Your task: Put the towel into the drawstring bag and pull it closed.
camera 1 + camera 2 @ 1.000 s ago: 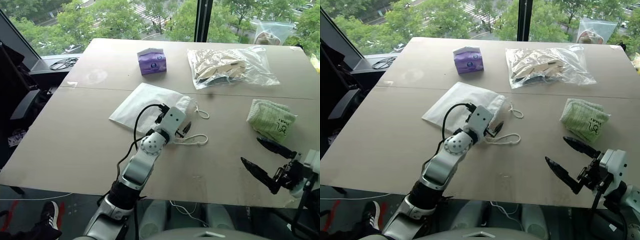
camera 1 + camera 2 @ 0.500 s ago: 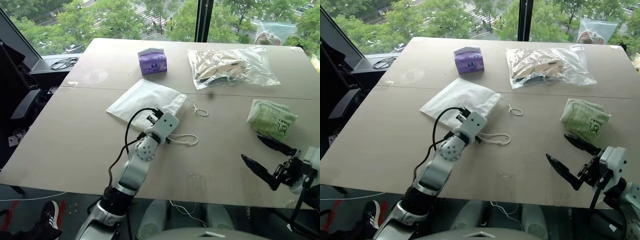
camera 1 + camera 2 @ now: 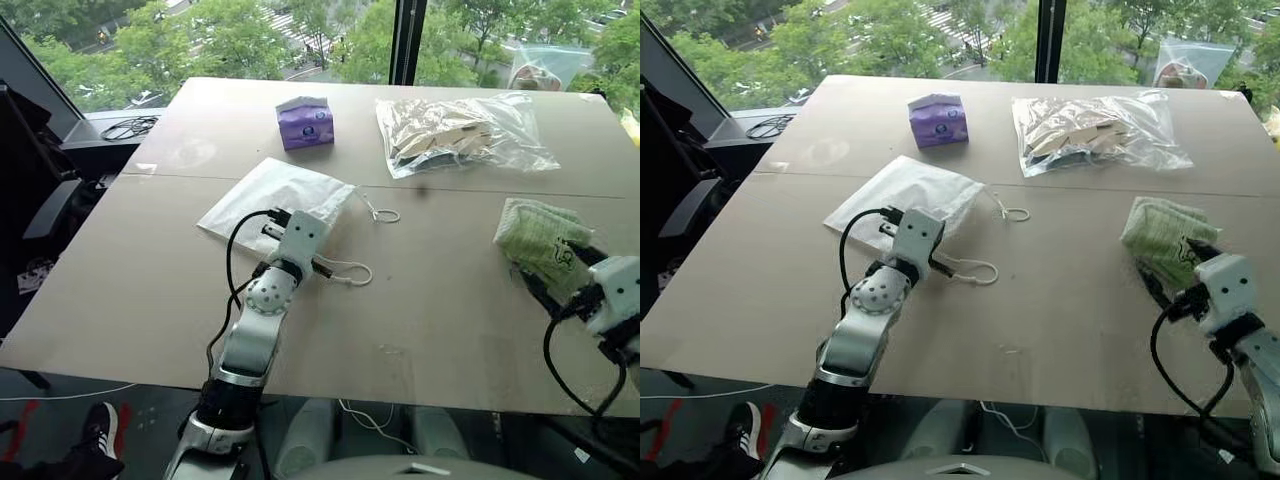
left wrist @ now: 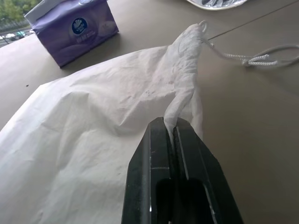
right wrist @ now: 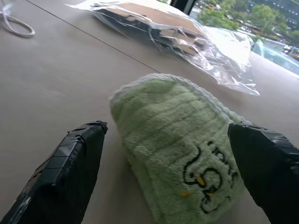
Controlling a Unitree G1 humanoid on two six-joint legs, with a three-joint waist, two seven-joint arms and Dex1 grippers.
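Left gripper is pinching the gathered mouth of the drawstring bag, lying flat mid-table, purple tissue pack just beyond. Right gripper is spreading wide, fingers either side of the towel; clear plastic bag is lying farther back.

One towel, one drawstring bag

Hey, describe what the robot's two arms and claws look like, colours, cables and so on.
Both arms are silver-grey with white wrist housings and looping black cables. The left claw has smooth glossy black fingers; the right claw has fingers wrapped in black tape.
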